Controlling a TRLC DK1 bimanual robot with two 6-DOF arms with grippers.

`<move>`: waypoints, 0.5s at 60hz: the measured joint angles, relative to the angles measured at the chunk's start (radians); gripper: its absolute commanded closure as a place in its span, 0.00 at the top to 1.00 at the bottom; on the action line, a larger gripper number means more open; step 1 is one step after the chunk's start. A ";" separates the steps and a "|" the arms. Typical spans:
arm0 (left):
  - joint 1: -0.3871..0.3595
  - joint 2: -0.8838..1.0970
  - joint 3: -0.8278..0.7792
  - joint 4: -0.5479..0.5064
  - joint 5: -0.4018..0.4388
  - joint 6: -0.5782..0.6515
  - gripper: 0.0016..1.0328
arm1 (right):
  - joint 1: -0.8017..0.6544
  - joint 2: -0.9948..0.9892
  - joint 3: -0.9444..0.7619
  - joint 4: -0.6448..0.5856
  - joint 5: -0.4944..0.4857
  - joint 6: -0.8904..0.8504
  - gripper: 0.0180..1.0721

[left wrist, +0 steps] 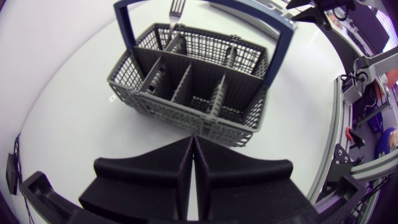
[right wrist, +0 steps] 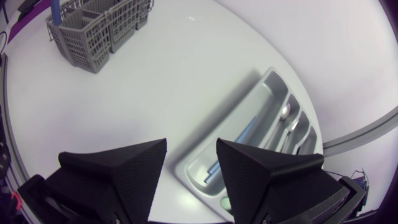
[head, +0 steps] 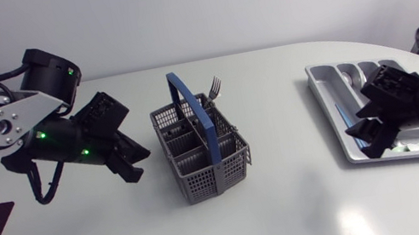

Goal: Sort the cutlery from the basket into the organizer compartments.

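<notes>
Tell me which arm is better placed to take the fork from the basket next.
Left, probably: the left end effector, shut, hangs beside the basket holding the fork, while the right end effector sits open over the organizer across the table.

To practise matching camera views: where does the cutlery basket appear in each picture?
Head view: grey basket mid-table, between the arms.
Left wrist view: just ahead of the shut left claw.
Right wrist view: far ahead of the open right claw.
Shared landmark: its blue handle.
</notes>
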 measured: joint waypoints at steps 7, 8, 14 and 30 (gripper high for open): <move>0.070 0.077 0.051 0.010 0.000 -0.005 0.03 | 0.156 0.052 0.043 0.011 0.015 0.135 0.46; 0.076 0.085 0.058 0.011 0.000 -0.005 0.03 | 0.172 0.062 0.051 0.012 0.015 0.150 0.45; 0.122 0.168 0.122 0.020 0.000 -0.023 0.03 | 0.258 0.129 0.093 0.049 0.016 0.231 0.30; 0.147 0.406 0.297 0.027 0.021 -0.055 0.03 | 0.426 0.357 0.245 0.094 -0.019 0.385 0.08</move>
